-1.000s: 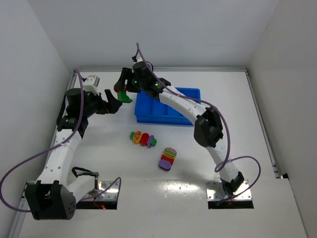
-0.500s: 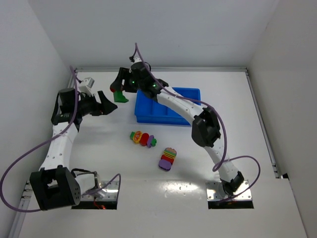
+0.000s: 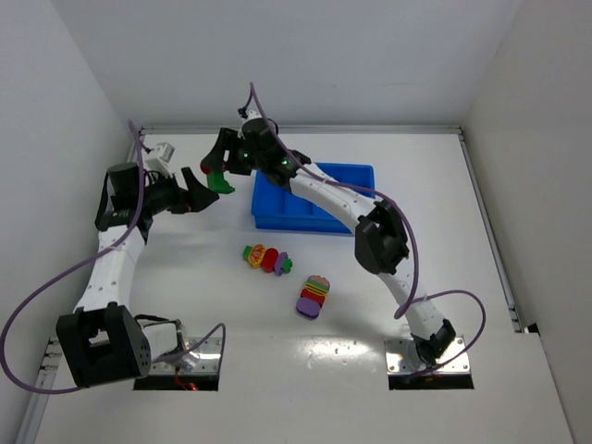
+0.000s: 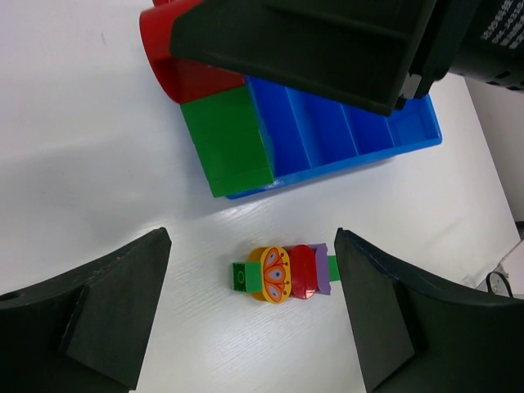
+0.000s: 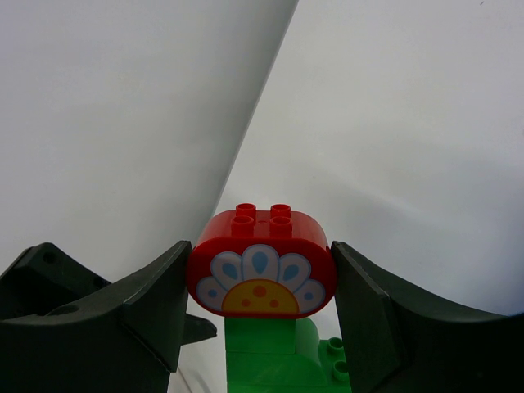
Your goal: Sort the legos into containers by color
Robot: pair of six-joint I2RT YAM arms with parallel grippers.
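Right gripper (image 5: 260,282) clamped on red-and-green clump (image 3: 216,174): red rounded brick with flower print on top, green brick under it, fingers pressing the red brick's two sides. Clump is up off the table (image 3: 185,277), just past the left end of the blue tray (image 3: 280,211), not over any compartment. Left gripper (image 3: 202,191) has jaws wide apart, nothing between them, pointed at the held clump from its left; tips just beside it in the top view, contact can't be told. In the left wrist view the held clump sits beyond the fingertips, in front of the tray's left end. Tray's four compartments run side by side; those seen from the left wrist are bare blue, part of the tray is hidden under the right arm in the top view. Four-colour clump (image 3: 266,259) (green, orange, red, purple) lies on the table in front of the tray, apart from it. Striped stack (image 3: 314,296) (purple, red, yellow, green layers) lies nearer the bases, just right of that clump, not touching it.
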